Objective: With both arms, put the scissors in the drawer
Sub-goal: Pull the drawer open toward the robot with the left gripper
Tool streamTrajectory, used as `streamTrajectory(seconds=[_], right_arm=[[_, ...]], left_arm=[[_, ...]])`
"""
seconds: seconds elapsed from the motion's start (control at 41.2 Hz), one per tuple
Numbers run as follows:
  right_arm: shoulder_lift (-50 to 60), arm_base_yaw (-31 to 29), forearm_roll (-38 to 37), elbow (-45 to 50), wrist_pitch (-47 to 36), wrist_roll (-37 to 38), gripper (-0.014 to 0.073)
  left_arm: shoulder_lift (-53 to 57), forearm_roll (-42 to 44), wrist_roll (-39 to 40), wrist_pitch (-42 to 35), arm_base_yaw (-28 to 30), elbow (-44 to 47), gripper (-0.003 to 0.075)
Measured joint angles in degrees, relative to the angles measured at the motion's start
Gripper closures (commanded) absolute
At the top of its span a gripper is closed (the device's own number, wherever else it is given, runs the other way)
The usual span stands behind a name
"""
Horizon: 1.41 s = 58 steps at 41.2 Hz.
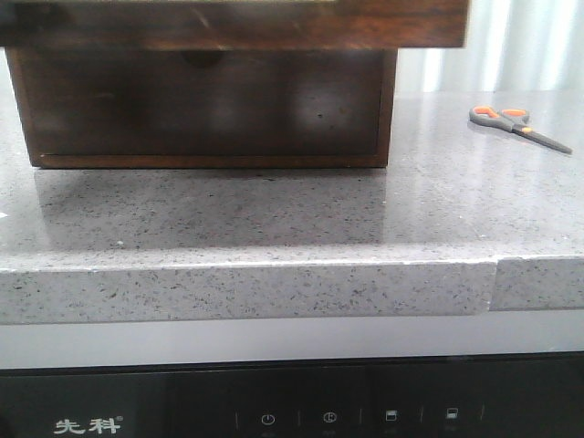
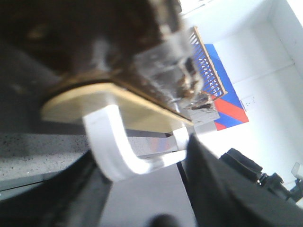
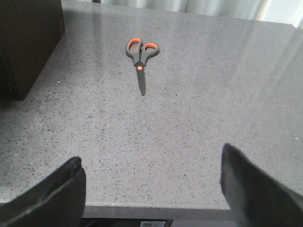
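The scissors [image 1: 516, 121], with grey handles lined in orange, lie flat on the counter at the right, apart from the chest. In the right wrist view the scissors [image 3: 140, 57] lie ahead of my right gripper [image 3: 151, 158], which is open and empty above the counter's front edge. A dark brown drawer front [image 1: 237, 20] juts towards the camera at the top of the chest. In the blurred left wrist view the drawer's white handle on its tan plate [image 2: 116, 156] sits right at my left gripper [image 2: 142, 156]. Its fingers flank the handle; contact is unclear. Neither gripper shows in the front view.
The wooden chest [image 1: 205, 109] stands at the back left of the grey speckled counter [image 1: 274, 219], its lower plain drawer front bearing a small notch [image 1: 203, 58]. The chest's corner [image 3: 28, 42] shows beside the scissors. The counter's front edge [image 1: 246, 292] drops to a black appliance panel [image 1: 292, 415].
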<state>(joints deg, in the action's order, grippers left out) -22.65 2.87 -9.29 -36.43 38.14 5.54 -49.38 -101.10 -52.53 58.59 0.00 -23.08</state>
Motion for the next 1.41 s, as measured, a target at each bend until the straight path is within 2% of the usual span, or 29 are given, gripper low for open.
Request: streamTrajectory(seconds=[0.097, 0.267, 0.631, 0.85, 0.971, 1.19, 1.263, 1.408], right_arm=[[0.0, 0.0, 0.0, 0.0, 0.0, 0.0, -0.0008], [0.0, 0.0, 0.0, 0.0, 0.0, 0.0, -0.0008], [0.0, 0.0, 0.0, 0.0, 0.0, 0.0, -0.0008], [0.0, 0.0, 0.0, 0.0, 0.0, 0.0, -0.0008], [0.0, 0.0, 0.0, 0.0, 0.0, 0.0, -0.0008], [0.0, 0.0, 0.0, 0.0, 0.0, 0.0, -0.0008], [0.0, 0.0, 0.0, 0.0, 0.0, 0.0, -0.0008], [-2.1, 0.0, 0.9, -0.5, 2.3, 0.0, -0.0008]], left_arm=[[0.0, 0.5, 0.0, 0.6, -0.1, 0.0, 0.0136], [0.0, 1.2, 0.0, 0.9, -0.1, 0.0, 0.0136], [1.1, 9.7, 0.7, 2.4, -0.1, 2.7, 0.0136], [6.9, 16.5, 5.9, 2.4, -0.1, 2.9, 0.0136], [12.9, 27.9, 13.5, 2.6, -0.1, -0.5, 0.0136], [19.8, 64.9, 34.6, 7.8, -0.1, -14.4, 0.0136], [20.1, 75.0, 40.1, 9.8, -0.1, -19.4, 0.0136], [20.3, 91.2, 44.7, 11.0, -0.2, -25.5, 0.0136]])
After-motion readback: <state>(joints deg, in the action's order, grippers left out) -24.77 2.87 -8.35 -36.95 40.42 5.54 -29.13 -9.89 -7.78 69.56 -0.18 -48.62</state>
